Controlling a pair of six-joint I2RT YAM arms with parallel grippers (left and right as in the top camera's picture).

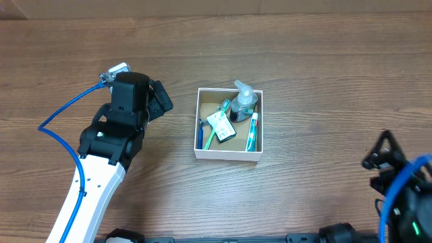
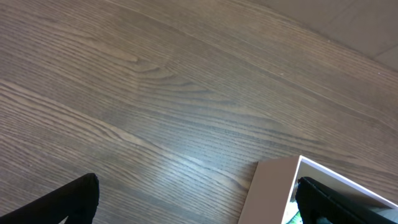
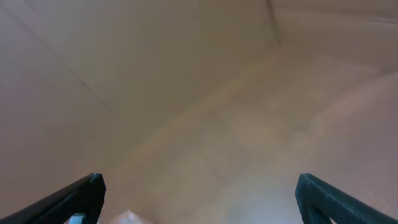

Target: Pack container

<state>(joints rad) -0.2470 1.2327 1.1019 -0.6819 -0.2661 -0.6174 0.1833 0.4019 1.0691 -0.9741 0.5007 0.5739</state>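
Overhead, we see the container sitting near the middle of the wooden counter, its thin white walls framing a brown inside. It already holds several toiletries: a clear pump bottle in the far right corner, a green-and-white tube along the right wall, a green toothbrush lying at a slant, a blue-handled item against the left wall, and a small packet resting across the middle. The left fingers are spread wide and pinch nothing; they hang near the container's left wall, level with its far corner, apart from it and not touching. From the left wrist view we find the same relation: one white corner of the container shows at the lower right, partly behind the right-hand finger, while bare wood fills the gap up to the other finger at the lower left. The right fingers stand well apart from the container, off toward the counter's right edge and nearer the robot. Their own camera shows them spread wide as well, with nothing between them, over a blurred pale surface that we cannot make out.
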